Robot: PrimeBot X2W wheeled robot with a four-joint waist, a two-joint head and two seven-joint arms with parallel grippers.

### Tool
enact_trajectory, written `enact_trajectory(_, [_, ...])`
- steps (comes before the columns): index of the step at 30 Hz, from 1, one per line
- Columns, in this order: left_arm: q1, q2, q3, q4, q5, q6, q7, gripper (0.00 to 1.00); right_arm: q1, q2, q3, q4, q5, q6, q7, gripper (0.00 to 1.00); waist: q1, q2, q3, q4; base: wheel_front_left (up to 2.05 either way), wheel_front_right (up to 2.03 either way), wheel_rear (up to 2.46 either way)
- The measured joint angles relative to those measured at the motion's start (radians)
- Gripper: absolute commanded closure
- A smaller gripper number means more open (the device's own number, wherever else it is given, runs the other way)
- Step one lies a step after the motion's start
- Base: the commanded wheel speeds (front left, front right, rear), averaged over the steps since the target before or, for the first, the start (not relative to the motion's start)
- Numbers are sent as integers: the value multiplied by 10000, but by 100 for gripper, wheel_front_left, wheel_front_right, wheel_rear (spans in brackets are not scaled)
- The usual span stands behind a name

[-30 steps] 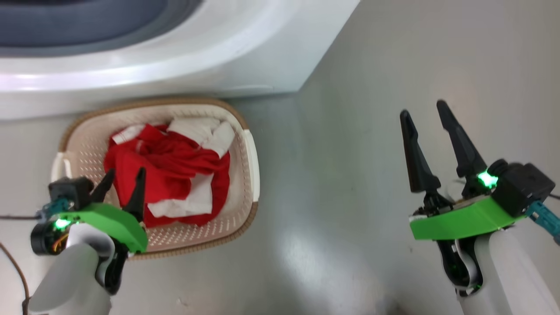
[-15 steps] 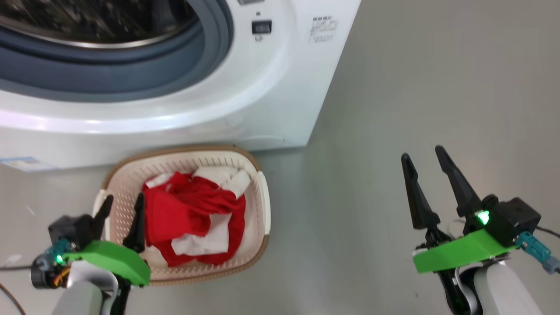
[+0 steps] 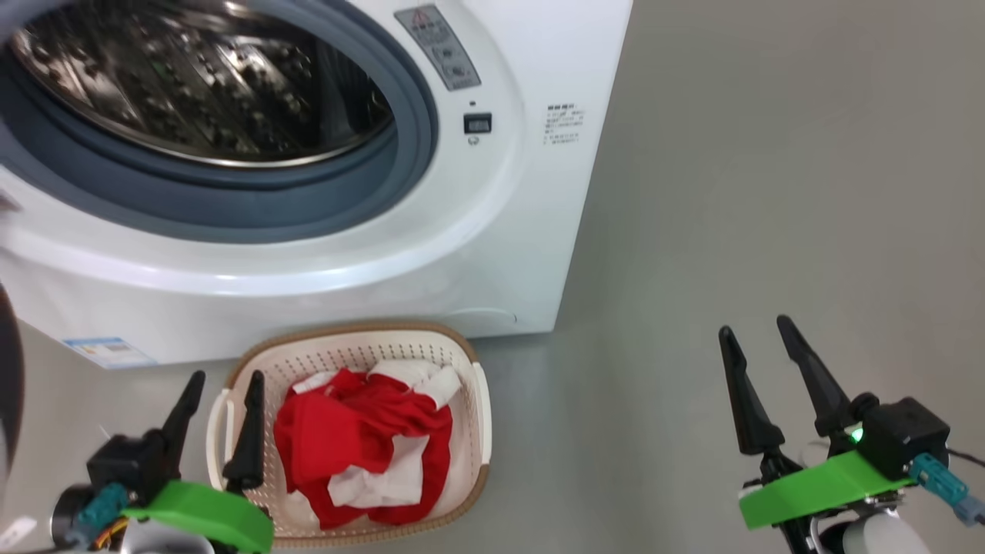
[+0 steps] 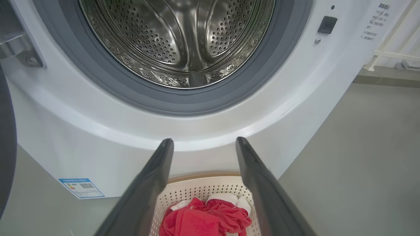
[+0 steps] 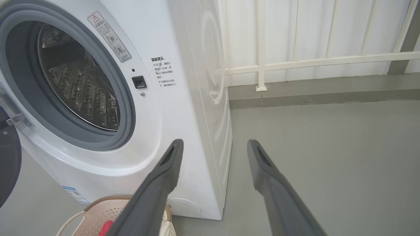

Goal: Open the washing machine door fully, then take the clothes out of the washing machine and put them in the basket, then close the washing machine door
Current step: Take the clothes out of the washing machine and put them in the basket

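Note:
The white washing machine (image 3: 492,254) stands open, its steel drum (image 4: 178,36) bare inside the grey gasket. A dark edge of the washing machine door (image 3: 9,385) shows at far left, swung wide; it shows too as the door (image 5: 8,164). The cream basket (image 3: 471,454) sits on the floor below the opening and holds the red and white clothes (image 3: 362,442). My left gripper (image 3: 222,378) hovers open over the basket's left rim with nothing in it. My right gripper (image 3: 758,327) is open and empty over bare floor to the right.
Grey floor (image 3: 731,192) stretches right of the machine. A white railing (image 5: 262,59) and a low kerb run along the back wall. A blue label sticker (image 4: 81,187) marks the machine's lower left front.
The head camera has tilted up, so the drum opening has come into view and the basket sits lower in the picture. Both grippers stay open; the clothes lie unmoved in the basket.

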Motion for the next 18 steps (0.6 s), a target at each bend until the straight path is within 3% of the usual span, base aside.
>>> enact_trajectory(18, [2228,-238,203,-2487,593,0,0,0,1128,15,-332,27,2,0,2,0,0,0,-1438,41,0,0,0])
